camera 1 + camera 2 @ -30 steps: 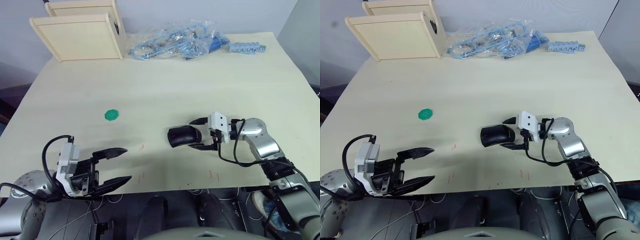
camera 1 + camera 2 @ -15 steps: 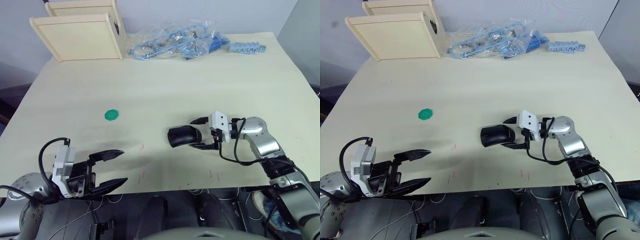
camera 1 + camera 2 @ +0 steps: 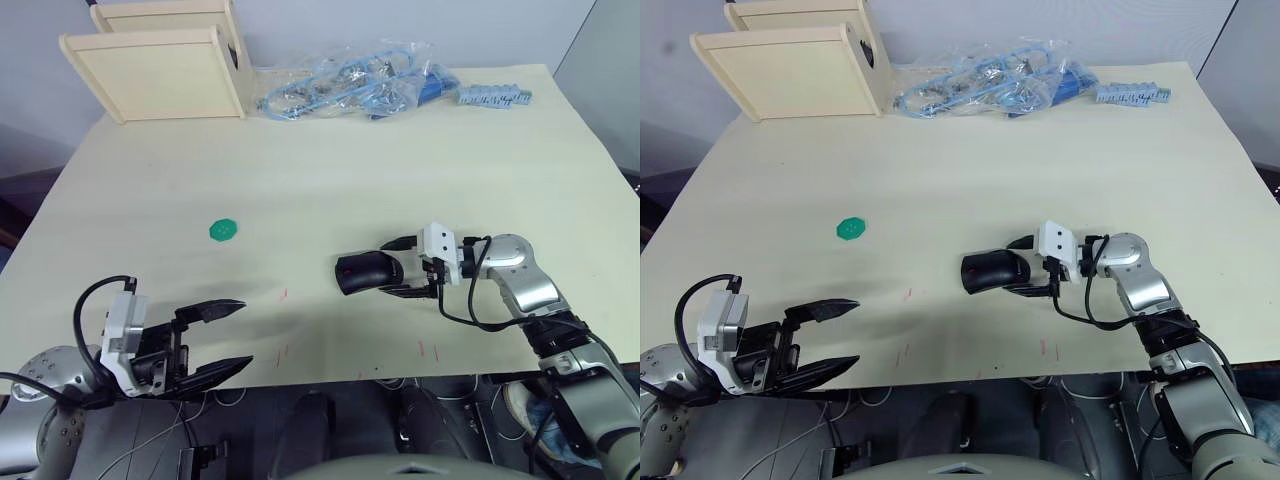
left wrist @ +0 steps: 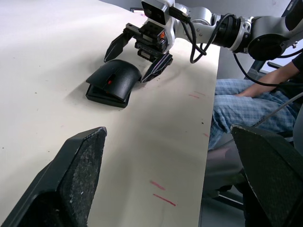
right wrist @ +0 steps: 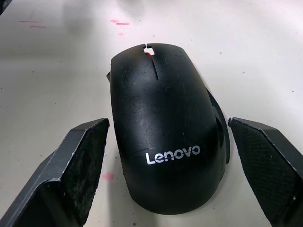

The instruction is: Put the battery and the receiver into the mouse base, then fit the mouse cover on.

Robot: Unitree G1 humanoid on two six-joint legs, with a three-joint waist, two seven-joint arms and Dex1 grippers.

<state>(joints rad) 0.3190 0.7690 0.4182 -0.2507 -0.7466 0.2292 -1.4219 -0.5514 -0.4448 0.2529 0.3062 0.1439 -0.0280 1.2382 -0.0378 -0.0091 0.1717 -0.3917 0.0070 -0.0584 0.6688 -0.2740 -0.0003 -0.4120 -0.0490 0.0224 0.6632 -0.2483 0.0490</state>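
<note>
**Left eye view: mouse assembled on the table, both grippers spread**

Taking the mouse as the landmark and going left to right: far off to its left, near the table's (image 3: 330, 170) front edge, the left gripper (image 3: 228, 337) hovers with its two black fingers spread wide and nothing between them. A small green disc (image 3: 224, 230) lies on the tabletop, well to the left of the mouse and a bit farther back.

The mouse cover (image 5: 163, 127), glossy black with white "Lenovo" lettering, sits on top of the mouse base (image 4: 105, 96), whose darker rim shows beneath the shell's edge; a red mark shows at the wheel slot. Whether the cover is fully seated I cannot tell.

Immediately to the right of the mouse, the right gripper (image 3: 400, 280) points at its rear end, fingers parted on either side of the shell and not touching it.

Well behind the mouse lie clear bags of blue parts (image 3: 350, 90); wooden boxes (image 3: 160, 65) stand back-left.
</note>
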